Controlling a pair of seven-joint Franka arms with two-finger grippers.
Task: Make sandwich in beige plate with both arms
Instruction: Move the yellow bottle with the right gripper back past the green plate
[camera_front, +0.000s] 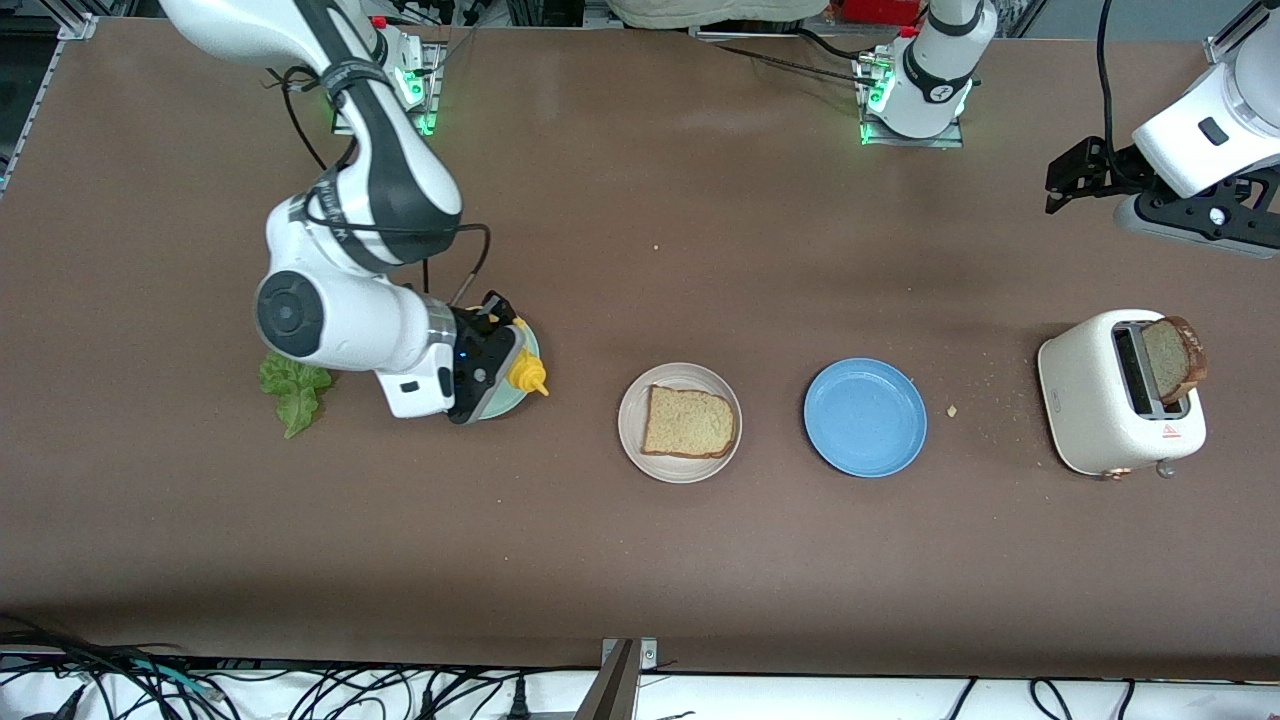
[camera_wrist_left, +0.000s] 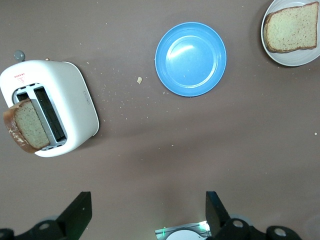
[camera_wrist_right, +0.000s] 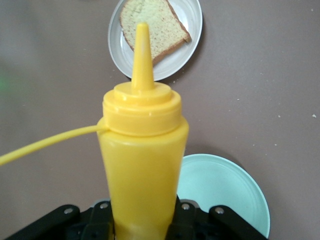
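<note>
A brown surface (camera_front: 640, 560) is laid out; on the beige plate (camera_front: 631, 430) one bread slice (camera_front: 688, 423) waits. The right hand (camera_wrist_right: 142, 220) is clamped on a yellow sauce bottle (camera_wrist_right: 142, 165) above the mint-green plate (camera_wrist_right: 225, 192), likely for saucing. The left hand (camera_wrist_left: 145, 220), spread apart, waits high behind the toaster (camera_front: 1085, 395).

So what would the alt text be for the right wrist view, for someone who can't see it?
The right gripper holds a yellow plastic squeeze bottle over a round mint-green plate, its nozzle pointing toward a slice of brown bread lying on a round beige plate on the brown table.
</note>
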